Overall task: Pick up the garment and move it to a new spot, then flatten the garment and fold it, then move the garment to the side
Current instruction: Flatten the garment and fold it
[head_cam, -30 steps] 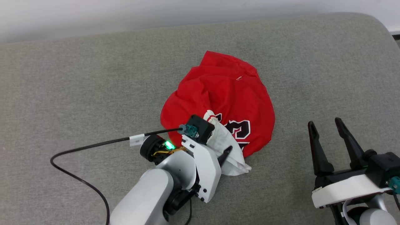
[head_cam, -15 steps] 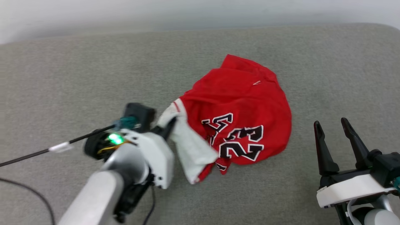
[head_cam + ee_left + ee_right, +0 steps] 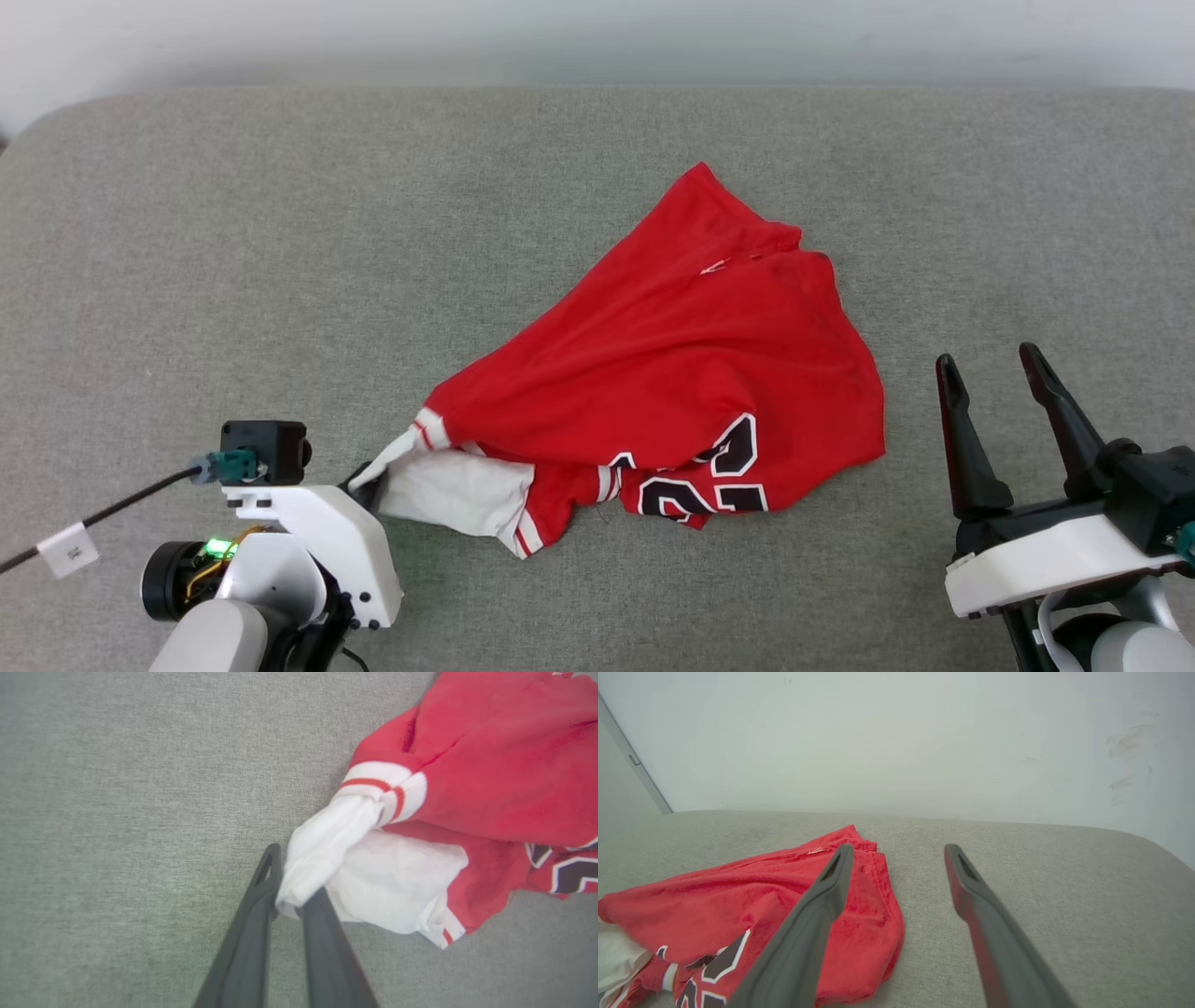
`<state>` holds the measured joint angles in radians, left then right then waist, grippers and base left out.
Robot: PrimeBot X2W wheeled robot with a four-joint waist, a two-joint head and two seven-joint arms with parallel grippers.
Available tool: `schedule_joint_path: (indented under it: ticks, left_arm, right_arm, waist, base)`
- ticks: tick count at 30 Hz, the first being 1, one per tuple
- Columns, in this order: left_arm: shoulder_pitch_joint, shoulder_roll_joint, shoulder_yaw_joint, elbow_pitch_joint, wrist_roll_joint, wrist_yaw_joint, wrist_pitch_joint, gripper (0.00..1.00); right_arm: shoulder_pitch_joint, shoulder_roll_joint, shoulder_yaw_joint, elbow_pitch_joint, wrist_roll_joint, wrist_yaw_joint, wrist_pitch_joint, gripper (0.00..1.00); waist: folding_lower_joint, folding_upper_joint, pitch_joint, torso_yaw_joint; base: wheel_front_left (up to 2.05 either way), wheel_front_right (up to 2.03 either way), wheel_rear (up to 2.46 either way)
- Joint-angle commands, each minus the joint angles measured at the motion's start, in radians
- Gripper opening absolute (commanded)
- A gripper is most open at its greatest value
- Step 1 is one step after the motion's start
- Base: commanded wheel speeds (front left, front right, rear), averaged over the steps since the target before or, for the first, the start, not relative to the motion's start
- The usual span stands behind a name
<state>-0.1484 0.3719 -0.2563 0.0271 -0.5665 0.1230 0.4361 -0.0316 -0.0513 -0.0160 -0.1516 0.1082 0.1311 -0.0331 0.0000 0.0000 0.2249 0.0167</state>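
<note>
Two end effectors are appearing in this figure; which is doing the work? (Student)

The left end effector (image 3: pixel 292 900), at the near left of the grey upholstered worktop (image 3: pixel 280 233), is clamping its fingers together on the tip of the white sleeve (image 3: pixel 373 877). The right end effector (image 3: pixel 988 359) is hovering at the near right, fingers spread apart, gripping nothing. (Instructor)

And where is the garment (image 3: pixel 672 373) lying? (Student)

It is lying rumpled at the worktop's middle, stretching in a wedge from the pinched sleeve toward the far right, its black print (image 3: pixel 709 476) partly tucking under along the near edge. The step in hand is probably the spreading-out before folding. To do it well, the left grip should be holding firm while the free end effector is taking the opposite edge, low and through one layer only, so both are pulling apart gently and evenly; doubled cloth is likely trapping creases. (Instructor)
</note>
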Motion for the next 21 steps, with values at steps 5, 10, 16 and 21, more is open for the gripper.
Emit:
schedule_joint_path:
  ticks: [5,10,16,21]
  left_arm:
    - [-0.015,-0.035,0.014,0.042,0.032,0.007,-0.145,1.00]
    - [-0.017,-0.071,0.015,0.043,0.066,0.004,-0.303,1.00]
    - [0.001,-0.114,-0.011,0.010,0.114,0.002,-0.469,1.00]
    - [0.023,-0.136,-0.039,-0.017,0.176,0.025,-0.580,1.00]
  right_arm:
    - [0.016,0.001,0.001,-0.007,-0.010,-0.001,0.009,1.00]
    - [0.037,0.001,0.002,-0.009,-0.011,-0.001,0.022,1.00]
    - [0.064,0.001,-0.001,-0.014,-0.016,-0.001,0.040,1.00]
    - [0.090,0.001,-0.015,-0.023,-0.017,-0.001,0.061,1.00]
  waist:
    - [0.0000,0.0000,-0.027,-0.006]
    - [0.0000,0.0000,-0.075,-0.010]
    - [0.0000,0.0000,-0.136,-0.016]
    - [0.0000,0.0000,-0.172,-0.015]
  base:
    - [0.00,0.00,0.00]
    - [0.00,0.00,0.00]
    - [0.00,0.00,0.00]
    - [0.00,0.00,0.00]
